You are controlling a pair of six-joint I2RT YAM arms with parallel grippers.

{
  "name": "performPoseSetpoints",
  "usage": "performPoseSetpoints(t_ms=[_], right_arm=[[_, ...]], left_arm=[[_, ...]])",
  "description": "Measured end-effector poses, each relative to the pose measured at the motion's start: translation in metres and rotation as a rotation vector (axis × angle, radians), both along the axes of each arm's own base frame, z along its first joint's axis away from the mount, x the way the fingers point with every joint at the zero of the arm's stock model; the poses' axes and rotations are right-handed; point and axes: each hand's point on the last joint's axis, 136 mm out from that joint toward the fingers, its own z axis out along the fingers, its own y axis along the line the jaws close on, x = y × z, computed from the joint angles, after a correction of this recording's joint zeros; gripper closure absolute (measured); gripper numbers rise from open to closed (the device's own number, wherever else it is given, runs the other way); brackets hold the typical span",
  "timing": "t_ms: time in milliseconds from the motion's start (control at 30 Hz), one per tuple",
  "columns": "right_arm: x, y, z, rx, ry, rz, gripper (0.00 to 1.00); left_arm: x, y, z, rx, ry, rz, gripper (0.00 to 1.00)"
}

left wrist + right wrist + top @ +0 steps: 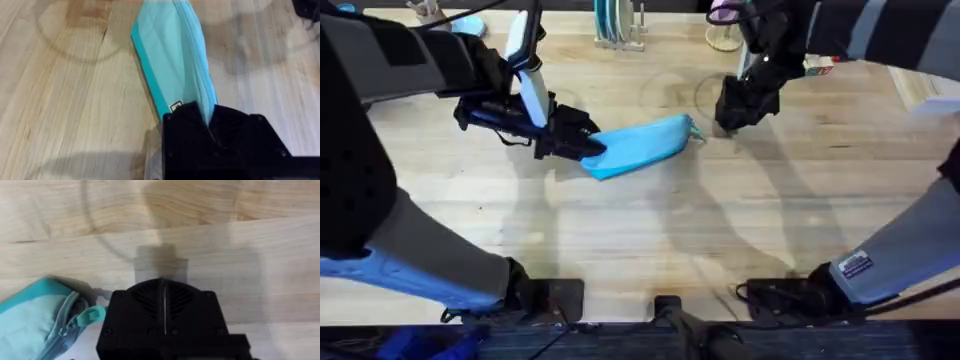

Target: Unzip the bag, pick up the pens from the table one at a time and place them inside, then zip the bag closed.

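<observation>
Bag on the surface, one gripper clamped on its end, the other poised past the zip pull.

We see the bag [642, 144] lying flat on the surface [650, 240], and we place everything else from it. At its lower, nearer end the left gripper [588, 146] is pinched on the fabric; in the left wrist view the black fingers [210, 131] cover that end of the bag [175, 60], so we cannot make out how much cloth sits between them. Just beyond the bag's opposite end, beside the teal zip pull [90, 314], the right gripper [732, 118] hangs with its fingers pressed together on nothing. The zip looks drawn shut along the stretch we can see; the rest runs under the left gripper. The bag's contents are hidden from us.
</observation>
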Motion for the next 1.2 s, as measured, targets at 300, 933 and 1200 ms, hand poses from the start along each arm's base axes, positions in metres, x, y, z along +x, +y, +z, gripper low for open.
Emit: performPoseSetpoints(t_ms=[300, 933, 1200], right_arm=[[0.013, -0.001, 0.068, -0.012, -0.144, 0.014, 0.971], [0.0, 0.039, 0.149, 0.019, -0.367, 0.222, 0.005], [0.0, 0.039, 0.149, 0.018, -0.366, 0.225, 0.005]], left_arm=[[0.0, 0.0, 0.0, 0.001, 0.0, 0.0, 0.957], [0.0, 0.001, 0.0, 0.003, -0.001, 0.0, 0.363], [0.0, 0.001, 0.0, 0.003, 0.002, 0.003, 0.007]])
